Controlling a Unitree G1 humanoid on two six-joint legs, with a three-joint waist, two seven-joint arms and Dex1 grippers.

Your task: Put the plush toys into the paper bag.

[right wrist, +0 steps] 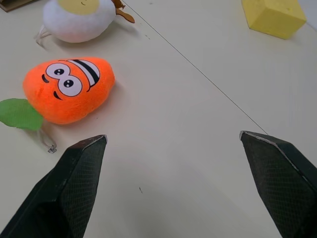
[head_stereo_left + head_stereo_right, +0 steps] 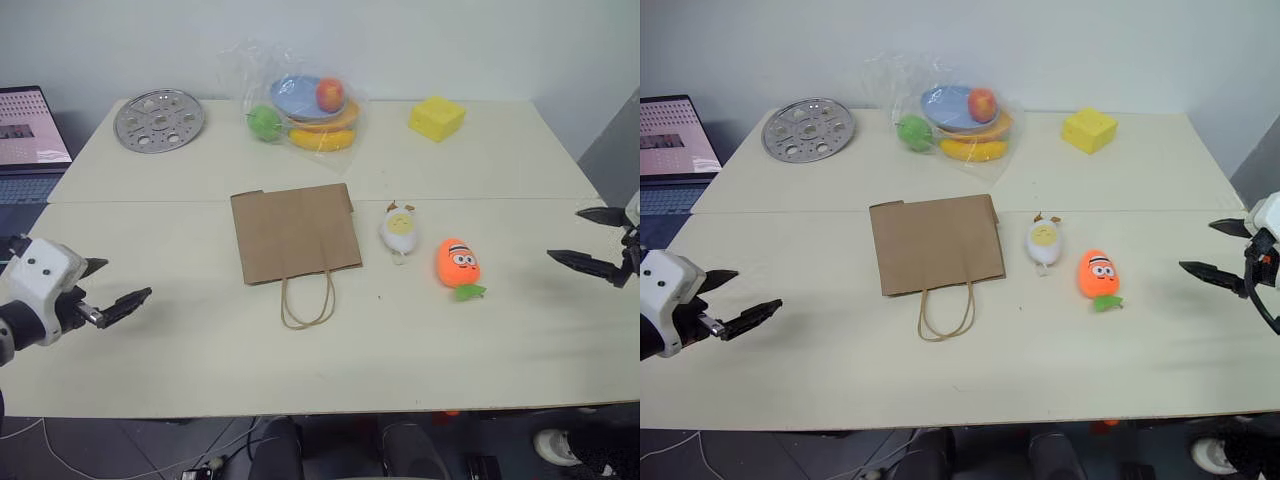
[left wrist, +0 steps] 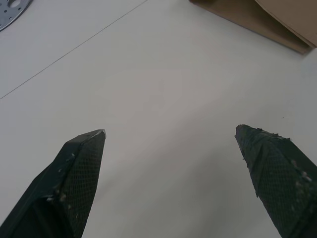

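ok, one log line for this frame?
left end effector open, empty | right end effector open, empty | egg toy, carrot toy on table | paper bag flat

I seem to work in a lab or test room: a plain pale counter against a bare wall, an open laptop beside it, cables on the floor.

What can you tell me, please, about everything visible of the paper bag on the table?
The paper bag is plain brown kraft paper, lying flat and folded closed on the pale table, near its middle. Its thin twisted loop handles trail off the near edge toward the robot. One far corner looks slightly notched or folded. The egg plush lies just beside it, apart. Neither gripper touches it.
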